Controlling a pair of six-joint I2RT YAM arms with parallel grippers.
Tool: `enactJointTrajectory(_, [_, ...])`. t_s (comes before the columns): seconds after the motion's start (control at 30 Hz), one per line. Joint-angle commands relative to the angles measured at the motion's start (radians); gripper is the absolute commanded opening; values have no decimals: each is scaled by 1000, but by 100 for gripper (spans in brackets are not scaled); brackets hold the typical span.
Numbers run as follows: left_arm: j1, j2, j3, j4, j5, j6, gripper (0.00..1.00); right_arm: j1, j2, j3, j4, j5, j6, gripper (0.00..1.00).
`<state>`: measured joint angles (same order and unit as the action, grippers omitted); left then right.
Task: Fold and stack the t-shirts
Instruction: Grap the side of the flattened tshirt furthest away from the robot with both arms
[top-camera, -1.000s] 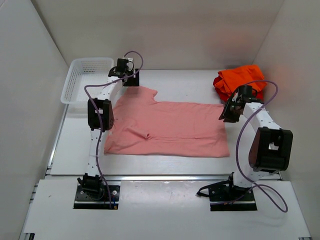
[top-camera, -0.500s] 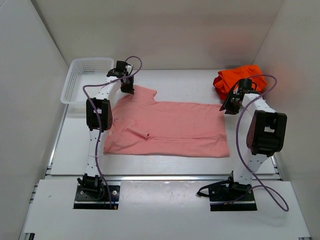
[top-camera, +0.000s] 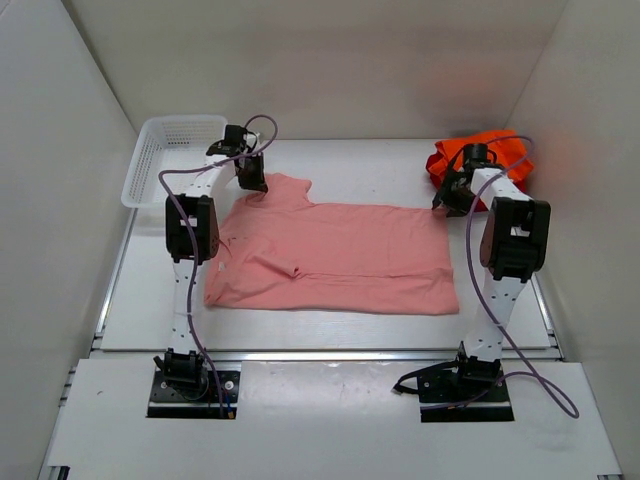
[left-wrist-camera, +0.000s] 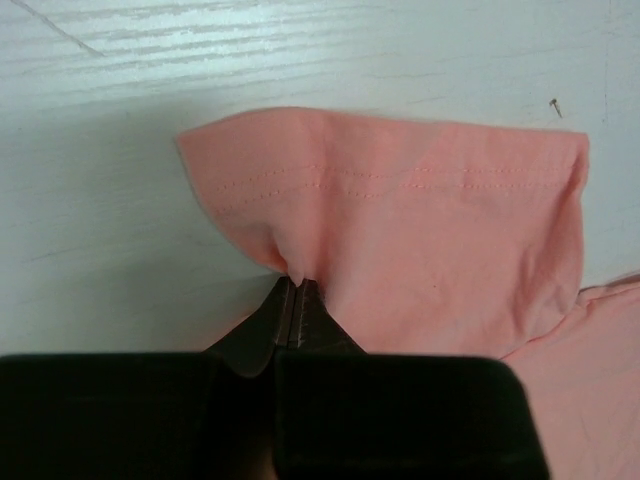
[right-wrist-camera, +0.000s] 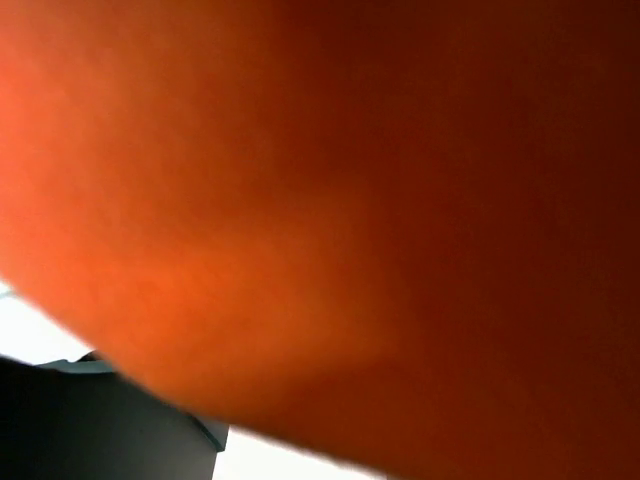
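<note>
White-linked arms (top-camera: 186, 300) with boxy black joints (top-camera: 190, 228) — purple cables (top-camera: 468, 255) looping alongside — on black base plates (top-camera: 225, 395).

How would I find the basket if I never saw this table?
Look at the white table, then its far left corner. The basket sits there, near the pink shirt. It alone is stiff white mesh, not soft cloth.

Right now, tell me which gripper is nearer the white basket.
Left. The left gripper pinches the pink shirt beside the basket; the right gripper sits far across, by the orange shirts.
</note>
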<state>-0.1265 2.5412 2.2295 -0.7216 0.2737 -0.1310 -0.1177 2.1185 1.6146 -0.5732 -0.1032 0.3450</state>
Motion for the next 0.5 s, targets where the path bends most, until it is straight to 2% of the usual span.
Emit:
enactJointTrajectory(0.0, [8,-59,-68,-32,16,2,0,23,44,79,-54,40,-3,44])
enactJointTrajectory(0.1, [10,-75,-70,-24,24,-2,0,38,63,91,-65,63,-6,43])
enactJointTrajectory(0.17, [16,-75,-68,-24,21,-4,0,41,67,91,-70,57,-12,27])
enactJointTrajectory(0.3, [19,-79,-54,-24,33,-12,0,50,34,71,-53,83,-18,20])
enactJointTrajectory(0.33, [16,-84,-51,-22,22,-7,0,56,28,74,-47,85,-26,10])
enactJointTrajectory(0.37, [11,-78,-38,-30,31,-9,0,59,12,67,-37,94,-38,5])
enactJointTrajectory(0.47, [13,-79,10,-70,38,-9,0,58,-24,59,-5,96,-57,0])
